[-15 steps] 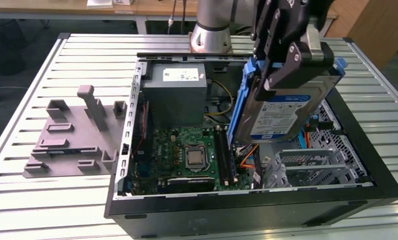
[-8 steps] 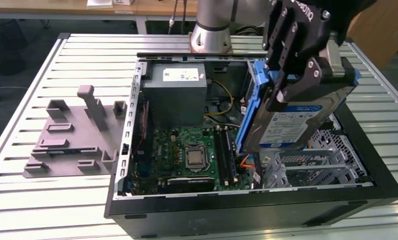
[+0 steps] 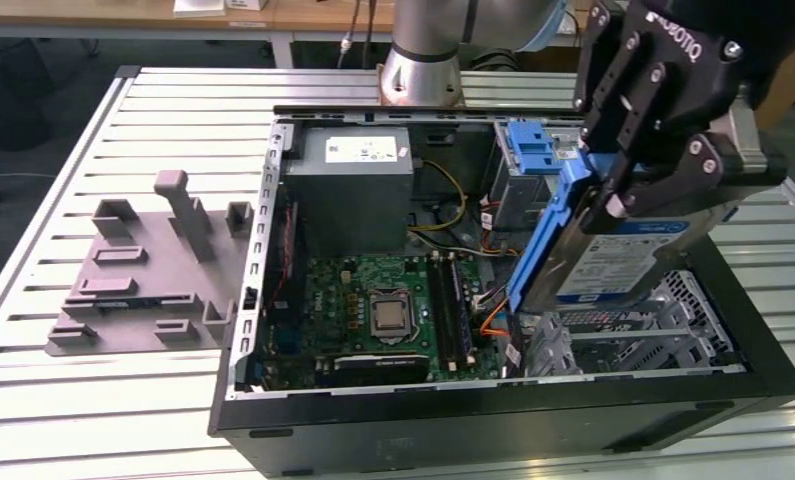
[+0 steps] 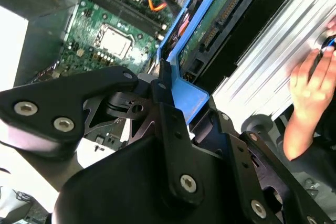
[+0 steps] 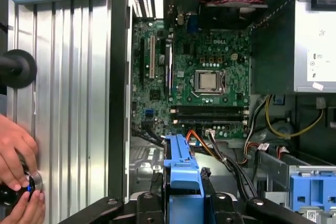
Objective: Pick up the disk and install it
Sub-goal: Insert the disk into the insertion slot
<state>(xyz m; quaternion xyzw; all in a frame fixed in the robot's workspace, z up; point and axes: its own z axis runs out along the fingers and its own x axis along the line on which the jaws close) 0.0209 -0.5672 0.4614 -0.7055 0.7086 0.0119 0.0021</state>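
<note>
My gripper (image 3: 631, 200) is shut on the disk (image 3: 624, 255), a silver drive with a white-and-blue label in a blue carrier bracket (image 3: 555, 230). The disk hangs tilted on edge above the metal drive cage (image 3: 637, 330) at the exterior view's right of the open computer case (image 3: 504, 410). In the second wrist view the black fingers (image 4: 157, 95) clamp the blue bracket (image 4: 191, 95), and the disk's green underside (image 4: 212, 22) faces the camera. The first wrist view has the bracket's end (image 5: 181, 169) sticking out from the gripper (image 5: 181, 200), over the case's inside.
Inside the case lie the motherboard (image 3: 384, 300), a grey power supply (image 3: 357, 180), loose cables (image 3: 484, 305) and a blue latch (image 3: 537, 150). A grey fixture (image 3: 144, 270) sits on the slatted table at the exterior view's left. A person's hand (image 5: 16, 153) rests on a knob beside the case.
</note>
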